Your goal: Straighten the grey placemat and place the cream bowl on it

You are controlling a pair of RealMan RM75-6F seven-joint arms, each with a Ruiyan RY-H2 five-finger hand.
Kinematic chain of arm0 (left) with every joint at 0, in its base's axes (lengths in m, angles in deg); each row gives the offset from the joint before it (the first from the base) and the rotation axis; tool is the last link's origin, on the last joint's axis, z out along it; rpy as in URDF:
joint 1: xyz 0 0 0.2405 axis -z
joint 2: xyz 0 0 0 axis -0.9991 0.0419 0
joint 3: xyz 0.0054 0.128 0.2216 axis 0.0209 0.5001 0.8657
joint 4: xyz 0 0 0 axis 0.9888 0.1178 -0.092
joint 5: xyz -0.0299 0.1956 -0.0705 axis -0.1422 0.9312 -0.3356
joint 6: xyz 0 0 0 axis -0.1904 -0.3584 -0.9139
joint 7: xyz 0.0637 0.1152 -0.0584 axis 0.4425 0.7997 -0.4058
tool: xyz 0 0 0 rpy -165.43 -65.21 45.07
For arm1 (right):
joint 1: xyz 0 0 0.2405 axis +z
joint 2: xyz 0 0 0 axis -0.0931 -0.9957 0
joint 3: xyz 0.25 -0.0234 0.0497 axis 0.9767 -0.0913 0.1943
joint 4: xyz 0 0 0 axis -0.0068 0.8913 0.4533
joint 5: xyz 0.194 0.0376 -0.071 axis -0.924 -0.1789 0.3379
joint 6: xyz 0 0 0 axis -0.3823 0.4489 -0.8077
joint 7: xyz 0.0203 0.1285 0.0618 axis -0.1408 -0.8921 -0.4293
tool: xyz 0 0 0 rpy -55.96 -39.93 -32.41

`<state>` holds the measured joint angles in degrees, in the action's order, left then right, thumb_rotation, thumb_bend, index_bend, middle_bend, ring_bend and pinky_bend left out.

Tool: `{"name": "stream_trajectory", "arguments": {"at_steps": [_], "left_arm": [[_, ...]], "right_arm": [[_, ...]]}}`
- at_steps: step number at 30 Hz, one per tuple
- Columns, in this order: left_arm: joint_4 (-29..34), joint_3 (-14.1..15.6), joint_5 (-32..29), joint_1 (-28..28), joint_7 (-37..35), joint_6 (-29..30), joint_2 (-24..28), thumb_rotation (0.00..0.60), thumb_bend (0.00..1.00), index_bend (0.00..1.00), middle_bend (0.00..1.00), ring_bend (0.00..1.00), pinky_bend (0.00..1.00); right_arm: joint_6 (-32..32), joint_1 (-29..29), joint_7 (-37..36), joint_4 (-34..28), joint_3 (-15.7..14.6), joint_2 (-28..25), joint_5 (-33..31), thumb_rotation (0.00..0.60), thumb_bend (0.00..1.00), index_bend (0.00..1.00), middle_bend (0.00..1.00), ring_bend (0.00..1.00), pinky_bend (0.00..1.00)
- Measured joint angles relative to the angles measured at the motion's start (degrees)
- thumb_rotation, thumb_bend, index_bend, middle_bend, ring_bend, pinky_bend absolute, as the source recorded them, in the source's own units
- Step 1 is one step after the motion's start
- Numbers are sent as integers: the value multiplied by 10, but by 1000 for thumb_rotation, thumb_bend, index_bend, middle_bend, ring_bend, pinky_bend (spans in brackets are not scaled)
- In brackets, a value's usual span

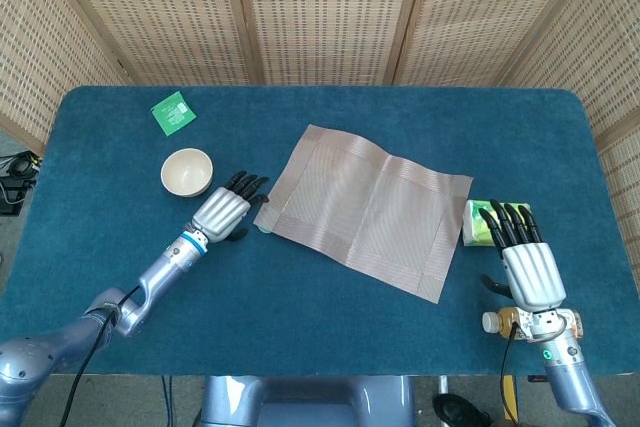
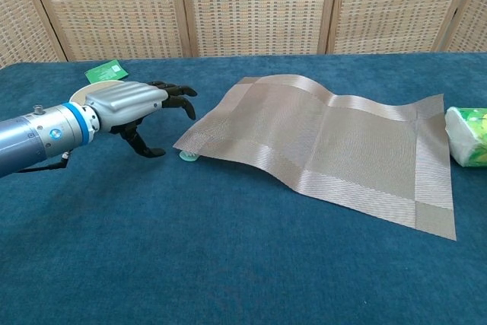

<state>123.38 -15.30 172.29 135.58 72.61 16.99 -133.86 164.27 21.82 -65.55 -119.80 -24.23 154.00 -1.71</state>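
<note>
Your left hand (image 1: 224, 213) sits palm-down w/ fingers spread and holds nothing; fingertips point at the near-left corner of the grey placemat (image 1: 365, 207), just short of it, not touching in the chest view. Your right hand (image 1: 523, 261) is also empty, fingers extended and apart, hovering at the table's (image 1: 320, 337) front-right, just beside the green-and-white packet (image 1: 479, 222).

The placemat lies skewed approx. mid-table, rotated vs. the table edges, w/ a ripple running from back to front through its middle. Its near-left corner rides up on a small teal object (image 2: 188, 156).

The cream bowl (image 1: 187, 171) stands upright on the blue cloth, left of the placemat, apart from it, beside the left hand. A green sachet (image 1: 173, 112) lies further back-left. A small bottle (image 1: 518, 322) lies on its side under the right wrist.
</note>
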Motion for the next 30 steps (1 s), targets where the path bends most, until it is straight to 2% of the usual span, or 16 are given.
{"name": "stream_trajectory", "arguments": {"at_steps": [13,30], "left_arm": [[-83,6,0,25,-38,3,-53,600,308,239,0,0,0],[-157,24,-2,32,-73,8,-89,600,307,243,0,0,0]], "right_arm": [[-3,-3,-8,0,7,-2,4,600,0,21,0,0,0],[-4,-8,-14,-3,12,-4,12,600,0,26,0,0,0]]}}
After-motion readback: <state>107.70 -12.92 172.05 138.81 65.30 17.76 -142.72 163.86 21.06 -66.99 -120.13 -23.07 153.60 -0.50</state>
